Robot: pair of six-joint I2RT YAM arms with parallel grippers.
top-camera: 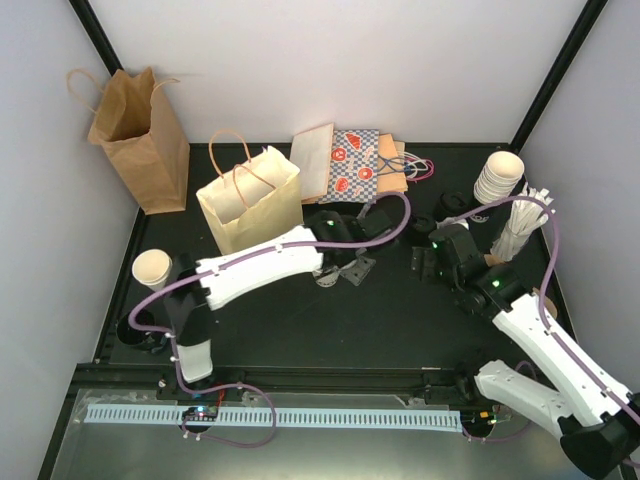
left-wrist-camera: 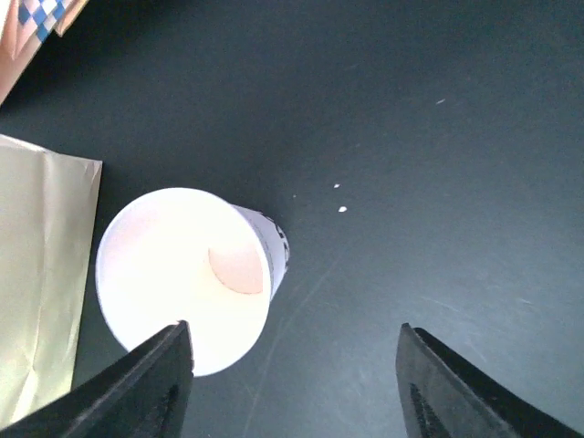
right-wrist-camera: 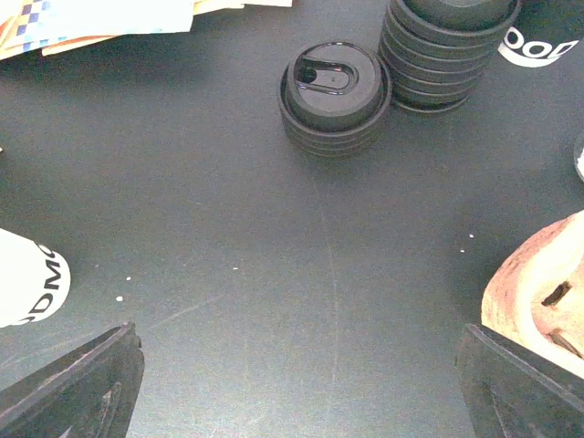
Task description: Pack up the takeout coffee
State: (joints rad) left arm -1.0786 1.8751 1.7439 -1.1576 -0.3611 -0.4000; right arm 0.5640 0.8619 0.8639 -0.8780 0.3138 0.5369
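- Hovering above the black desk [top-camera: 400,320], the left fingers [top-camera: 343,271] sat spread wide apart, gripping nothing.
- In the left wrist view a small white paper cup with black lettering on its side [left-wrist-camera: 182,274] stood mouth-up on the desk below them, empty inside; its rim overlapped the left finger's tip in that view, contact not clear.
- That cup was just beside the cream handled paper bag [top-camera: 250,203], which stood upright and open at the desk's middle.
- The right fingers [top-camera: 425,258] were also apart, holding nothing, above bare desk.
- Right wrist view: two stacks of black plastic lids [right-wrist-camera: 335,96] lay ahead of them, the lettered cup at the left edge.
- A second white paper cup [top-camera: 152,268] stood alone near the desk's left edge, right beside the left arm.
- A stack of nested white paper cups [top-camera: 500,178] stood at the far right, with the bundle of white sticks [top-camera: 520,228] just beside it.
- A tall brown paper bag [top-camera: 138,135] stood open at the far left corner.
- Flat paper bags [top-camera: 350,165], one patterned, lay to the right of the cream bag.
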